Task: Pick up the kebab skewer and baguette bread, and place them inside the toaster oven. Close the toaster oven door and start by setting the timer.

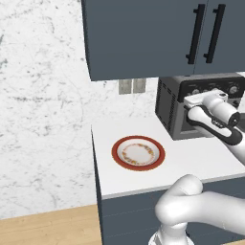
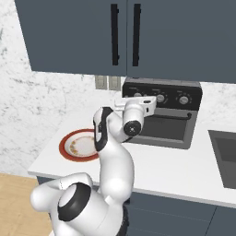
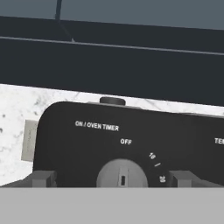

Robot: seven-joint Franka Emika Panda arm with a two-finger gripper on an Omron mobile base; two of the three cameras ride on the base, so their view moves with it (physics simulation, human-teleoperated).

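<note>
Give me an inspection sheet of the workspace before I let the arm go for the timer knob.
Surface: white counter, bare around the plate.
Job's things: toaster oven at the back of the counter, door shut; timer knob with its mark pointing at OFF; kebab skewer and baguette bread nothing seen.
Clutter: red-rimmed plate, nothing on it.
Grippers: gripper open, fingertips either side of the timer knob, not closed on it.
Cables: nothing seen.
Surroundings: dark grey wall cabinets above, marble backsplash with wall outlets, sink to the right, wooden floor.
</note>
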